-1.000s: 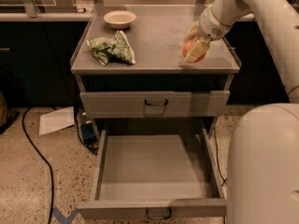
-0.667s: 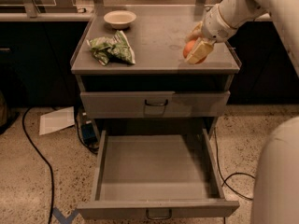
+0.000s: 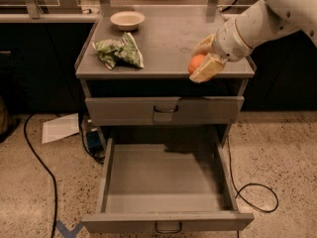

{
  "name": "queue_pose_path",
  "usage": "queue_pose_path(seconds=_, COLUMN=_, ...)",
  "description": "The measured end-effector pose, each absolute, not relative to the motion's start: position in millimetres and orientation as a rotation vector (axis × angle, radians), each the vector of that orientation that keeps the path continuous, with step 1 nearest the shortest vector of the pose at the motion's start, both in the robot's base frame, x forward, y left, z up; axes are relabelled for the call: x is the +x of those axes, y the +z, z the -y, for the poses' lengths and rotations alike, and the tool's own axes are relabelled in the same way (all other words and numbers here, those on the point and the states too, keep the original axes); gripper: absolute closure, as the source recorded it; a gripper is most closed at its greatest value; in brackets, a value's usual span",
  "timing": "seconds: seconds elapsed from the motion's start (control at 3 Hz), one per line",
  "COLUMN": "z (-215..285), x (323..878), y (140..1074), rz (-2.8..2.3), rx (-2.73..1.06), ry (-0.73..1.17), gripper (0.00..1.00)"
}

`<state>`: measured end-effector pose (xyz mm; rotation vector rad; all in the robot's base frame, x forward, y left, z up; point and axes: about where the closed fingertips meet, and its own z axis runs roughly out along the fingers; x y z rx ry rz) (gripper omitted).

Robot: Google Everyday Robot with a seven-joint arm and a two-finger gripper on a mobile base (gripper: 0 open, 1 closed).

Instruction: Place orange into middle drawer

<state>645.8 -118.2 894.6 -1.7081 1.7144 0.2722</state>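
Note:
The orange (image 3: 196,63) is a small round fruit held between the beige fingers (image 3: 208,68) of my gripper (image 3: 200,61), lifted above the right front part of the cabinet top (image 3: 168,43). The gripper is shut on it, and the white arm reaches in from the upper right. The middle drawer (image 3: 166,180) is pulled wide open below, a shallow grey tray with a bare floor and a small loop handle (image 3: 168,227) at its front. The orange is above and behind the drawer's right side.
A green-and-white foil bag (image 3: 120,53) lies on the left of the cabinet top, a beige bowl (image 3: 127,20) at the back. The shut top drawer front (image 3: 163,111) has a black loop handle. A black cable (image 3: 39,162) and white paper (image 3: 60,128) lie on the floor at left.
The gripper with the orange has moved forward and slightly left, toward the cabinet's front edge. The robot's white body no longer blocks the lower right.

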Motion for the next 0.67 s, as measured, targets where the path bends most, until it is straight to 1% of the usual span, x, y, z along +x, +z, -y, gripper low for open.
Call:
queue_pose_path(seconds=0.33, z=93.1, x=616.5, y=857.5, rz=-1.739, rx=-1.695, ry=0.319, gripper=1.0)
queue_pose_path(seconds=0.67, z=93.0, x=616.5, y=857.5, rz=-1.739, rx=-1.695, ry=0.319, gripper=1.0)
